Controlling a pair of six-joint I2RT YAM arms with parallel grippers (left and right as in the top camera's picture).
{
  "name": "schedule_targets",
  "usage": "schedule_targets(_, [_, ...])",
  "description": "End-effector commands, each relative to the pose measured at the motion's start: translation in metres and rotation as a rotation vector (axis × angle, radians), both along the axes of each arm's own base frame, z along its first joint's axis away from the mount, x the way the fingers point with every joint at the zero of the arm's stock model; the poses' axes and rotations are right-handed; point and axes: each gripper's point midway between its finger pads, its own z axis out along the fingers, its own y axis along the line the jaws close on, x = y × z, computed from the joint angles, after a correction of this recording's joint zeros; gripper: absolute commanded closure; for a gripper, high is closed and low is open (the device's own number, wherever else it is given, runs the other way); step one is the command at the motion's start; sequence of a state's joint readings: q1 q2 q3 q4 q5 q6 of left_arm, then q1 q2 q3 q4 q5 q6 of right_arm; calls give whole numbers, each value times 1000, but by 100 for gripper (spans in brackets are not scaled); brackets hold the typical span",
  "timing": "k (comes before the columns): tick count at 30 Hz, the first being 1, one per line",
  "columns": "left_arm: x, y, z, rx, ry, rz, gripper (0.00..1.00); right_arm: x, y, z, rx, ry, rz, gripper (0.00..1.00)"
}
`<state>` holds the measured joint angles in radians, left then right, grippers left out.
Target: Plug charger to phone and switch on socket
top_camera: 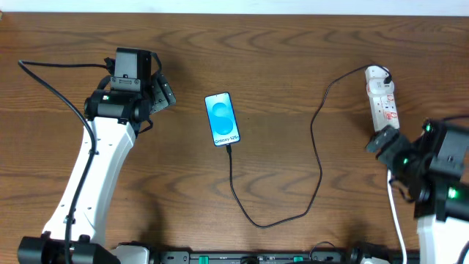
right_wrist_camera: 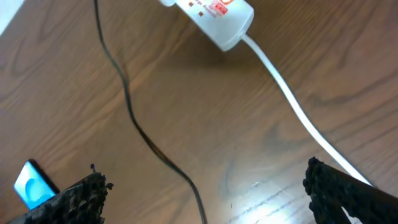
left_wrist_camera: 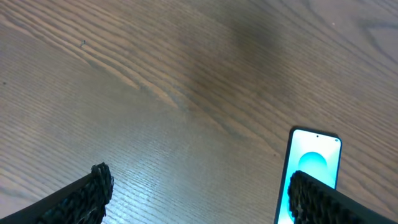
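The phone (top_camera: pixel 221 118) lies flat at the table's centre, its light-blue screen lit. The black charger cable (top_camera: pixel 316 158) runs from the phone's near end, loops toward me and goes up to a black plug in the white socket strip (top_camera: pixel 382 99) at the right. The connector tip sits at the phone's bottom edge. My left gripper (top_camera: pixel 163 92) is open and empty, left of the phone; the phone shows in the left wrist view (left_wrist_camera: pixel 309 167). My right gripper (top_camera: pixel 382 141) is open and empty, just below the strip's near end (right_wrist_camera: pixel 217 15). The right wrist view shows the cable (right_wrist_camera: pixel 140 134) and the phone (right_wrist_camera: pixel 34 183).
The strip's thick white cord (top_camera: pixel 396 213) runs down past my right arm toward the table's front edge; it also shows in the right wrist view (right_wrist_camera: pixel 298 115). A black arm cable (top_camera: pixel 58 92) loops at the far left. The table is brown wood (top_camera: pixel 293 59).
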<state>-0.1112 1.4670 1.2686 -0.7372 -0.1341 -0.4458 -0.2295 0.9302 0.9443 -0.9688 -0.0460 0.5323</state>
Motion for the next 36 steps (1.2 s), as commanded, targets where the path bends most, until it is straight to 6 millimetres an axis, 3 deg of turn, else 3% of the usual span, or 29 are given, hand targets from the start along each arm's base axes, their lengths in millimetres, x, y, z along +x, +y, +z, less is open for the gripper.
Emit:
schedule_targets(1, [1,5,4,10,-9,18,8,-11,11,-4,21,-27,35,1])
schedule_targets(5, [1,5,4,10,-9,18,8,-14,22,-2,65,-43,69,1])
schedule_targets(14, [1,5,4,10,-9,18,8,-14,22,-2,63,-40,71,1])
schedule_targets(19, [1,5,4,10,-9,18,8,-31,20,-14,48,44,64,1])
schedule_targets(24, [1,5,4,10,-9,18,8,-31,21,-14,48,47,72,1])
schedule_targets(31, [1,5,4,10,-9,18,8,-29,31,-15,-28,46,257,1])
schedule_targets(36, [1,5,4,10,-9,18,8,-15,57,-14,-103,-53,446,1])
